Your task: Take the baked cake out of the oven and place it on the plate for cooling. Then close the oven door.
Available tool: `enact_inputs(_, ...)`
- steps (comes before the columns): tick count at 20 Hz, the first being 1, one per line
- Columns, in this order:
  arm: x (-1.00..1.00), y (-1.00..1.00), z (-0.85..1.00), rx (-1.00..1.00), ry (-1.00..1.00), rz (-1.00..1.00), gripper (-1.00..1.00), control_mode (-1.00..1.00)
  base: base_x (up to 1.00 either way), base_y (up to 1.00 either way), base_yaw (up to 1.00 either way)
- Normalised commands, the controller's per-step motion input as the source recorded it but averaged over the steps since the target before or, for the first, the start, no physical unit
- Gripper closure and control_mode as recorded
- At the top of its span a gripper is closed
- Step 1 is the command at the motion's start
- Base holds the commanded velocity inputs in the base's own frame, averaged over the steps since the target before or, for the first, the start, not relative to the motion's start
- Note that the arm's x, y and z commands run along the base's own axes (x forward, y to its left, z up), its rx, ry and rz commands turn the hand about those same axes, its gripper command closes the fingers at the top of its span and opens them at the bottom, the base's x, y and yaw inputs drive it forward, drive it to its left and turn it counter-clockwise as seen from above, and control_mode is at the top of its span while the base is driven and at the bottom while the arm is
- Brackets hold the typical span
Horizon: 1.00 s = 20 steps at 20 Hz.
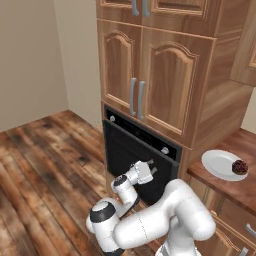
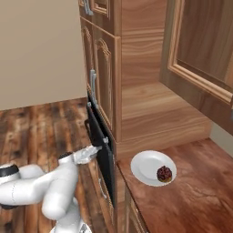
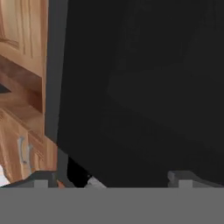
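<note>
Wooden cabinetry frames the oven (image 1: 142,155), with plank flooring to the left and a reddish counter (image 2: 191,191) to the right; on that counter sits the plate (image 2: 150,167), and the baked cake (image 2: 164,174) rests on its near right edge, so the first half of the job looks done; the oven door (image 1: 131,157) stands almost upright against the oven front, though from the right base view it seems a sliver proud of the frame, and whether it is fully latched cannot be told; the gripper (image 1: 146,171) is right at the door's black face, jaws spread wide and pinching nothing, with the hand view showing the dark panel close ahead between the two tips; the remaining step, as I judge it, is a final push to seat the door; the risk is pressing with splayed tips off-centre, which could let them slide across the smooth panel instead of closing it, or withdrawing too soon and leaving the door ajar; the cake, perched close to the rim, could roll off if the counter were jolted
</note>
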Motion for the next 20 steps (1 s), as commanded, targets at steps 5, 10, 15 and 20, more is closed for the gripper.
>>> enact_inputs(5,0.32,-0.56,0.09,-0.03,-0.34,0.00,-1.00,-1.00,0.00,0.00,0.00)
enact_inputs(10,0.33,-0.66,0.02,0.00,-0.31,0.00,-1.00,-1.00,0.00,0.00,0.00)
enact_inputs(15,0.44,-0.71,0.00,0.00,-0.27,0.11,-1.00,-1.00,0.00,0.00,0.00)
enact_inputs(20,0.38,-0.71,0.00,0.00,-0.25,0.19,-1.00,-1.00,0.00,0.00,0.00)
